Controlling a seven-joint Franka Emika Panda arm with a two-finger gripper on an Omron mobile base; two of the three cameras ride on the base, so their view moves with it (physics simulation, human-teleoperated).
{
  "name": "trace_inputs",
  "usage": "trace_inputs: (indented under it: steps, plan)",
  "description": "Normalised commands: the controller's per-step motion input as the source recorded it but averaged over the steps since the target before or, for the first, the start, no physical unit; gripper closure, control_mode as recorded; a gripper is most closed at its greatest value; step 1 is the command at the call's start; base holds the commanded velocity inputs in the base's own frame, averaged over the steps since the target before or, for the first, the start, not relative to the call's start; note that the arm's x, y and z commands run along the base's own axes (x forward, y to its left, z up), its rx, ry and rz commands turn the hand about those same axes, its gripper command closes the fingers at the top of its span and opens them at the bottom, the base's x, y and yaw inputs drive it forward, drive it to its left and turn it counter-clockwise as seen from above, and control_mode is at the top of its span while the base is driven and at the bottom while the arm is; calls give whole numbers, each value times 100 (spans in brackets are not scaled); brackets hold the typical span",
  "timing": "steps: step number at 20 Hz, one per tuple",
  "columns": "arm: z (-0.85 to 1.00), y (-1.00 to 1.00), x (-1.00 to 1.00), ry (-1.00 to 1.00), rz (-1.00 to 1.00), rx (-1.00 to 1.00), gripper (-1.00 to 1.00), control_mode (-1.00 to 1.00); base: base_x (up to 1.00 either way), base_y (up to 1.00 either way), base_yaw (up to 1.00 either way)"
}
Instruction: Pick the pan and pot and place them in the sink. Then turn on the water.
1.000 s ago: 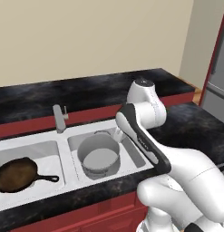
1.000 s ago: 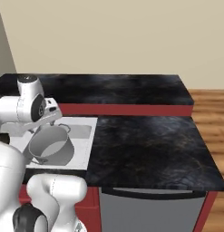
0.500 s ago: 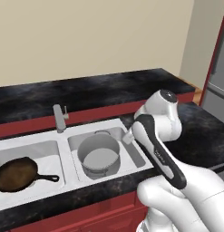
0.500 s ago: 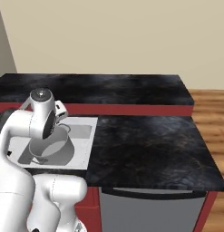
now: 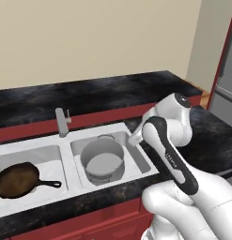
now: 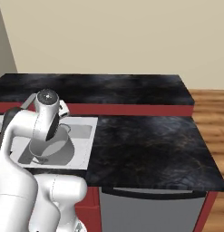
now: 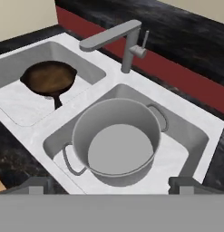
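Note:
The grey pot (image 7: 115, 147) stands upright in one basin of the white sink (image 7: 99, 88), the basin nearer the arm. The dark-brown pan (image 7: 49, 78) lies flat in the other basin, its black handle toward the divider. My gripper (image 7: 111, 185) is open and holds nothing, hovering above and to the near side of the pot, with its fingertips (image 7: 34, 185) wide apart. From the left base the pot (image 5: 102, 161), pan (image 5: 19, 179) and sink (image 5: 68, 164) all show, with my hand by the sink's right rim. From the right base my arm covers part of the pot (image 6: 50, 147).
A grey faucet (image 7: 118, 43) with a side lever rises behind the divider, its spout reaching toward the pan's basin; no water runs. Black counter (image 6: 145, 145) surrounds the sink. A steel fridge (image 5: 225, 84) stands at far right, a dishwasher front (image 6: 145, 213) below the counter.
My arm has swung right and drawn back from above the pot toward the sink's right rim. Pot and pan have not moved. The gripper stays open.

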Motion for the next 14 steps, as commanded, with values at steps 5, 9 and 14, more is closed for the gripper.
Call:
trace_inputs:
  steps: [5, 9, 14]
  plan:
    - [36, 0, 14, -14, 4, 15, -100, -100, 0, 0, 0]
    - [32, 18, 36, -9, 3, 13, -100, -100, 0, 0, 0]
    - [15, 30, 38, 0, 2, 8, -100, -100, 0, 0, 0]
